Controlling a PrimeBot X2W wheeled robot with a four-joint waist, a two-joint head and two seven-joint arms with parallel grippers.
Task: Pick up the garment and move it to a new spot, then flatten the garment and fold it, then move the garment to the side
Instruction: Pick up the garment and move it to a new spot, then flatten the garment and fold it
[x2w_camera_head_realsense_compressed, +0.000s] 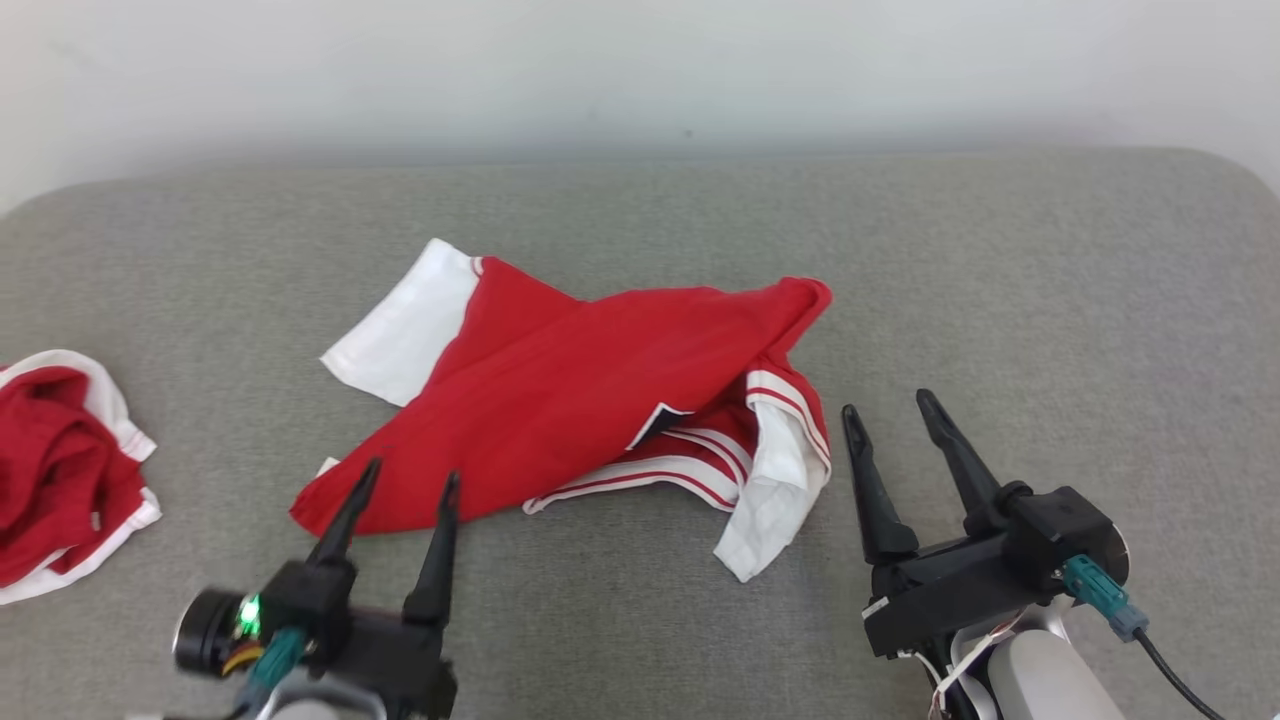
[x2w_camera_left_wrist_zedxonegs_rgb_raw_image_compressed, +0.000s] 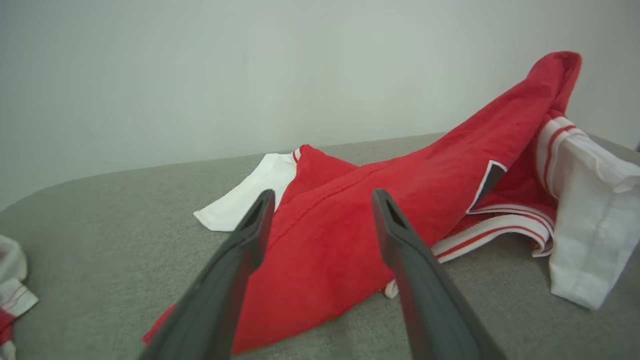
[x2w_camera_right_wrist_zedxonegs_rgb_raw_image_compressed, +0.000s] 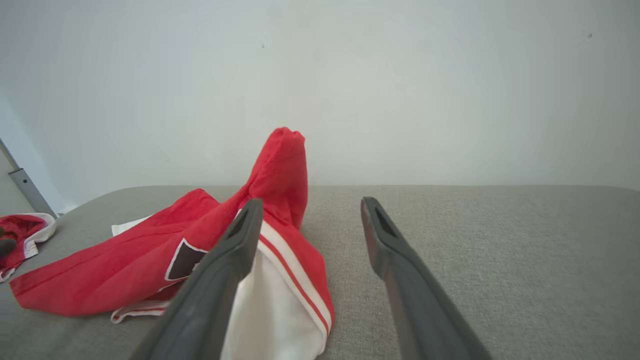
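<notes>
Grey fabric tabletop (x2w_camera_head_realsense_compressed: 1000, 300), cut off at both sides. Mid-tabletop, crumpled red-and-white garment (x2w_camera_head_realsense_compressed: 580, 400), lower layers hidden under the top red fold. At the far left, second garment (x2w_camera_head_realsense_compressed: 50, 470), red, partly cut off. Left tool (x2w_camera_head_realsense_compressed: 413, 470) wide open and empty, tips at the garment's near left corner, contact unclear. Right tool (x2w_camera_head_realsense_compressed: 886, 403) open, empty, just right of its white end.

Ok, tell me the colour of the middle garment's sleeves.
White sleeves on a red garment; head view shows them best.
</notes>
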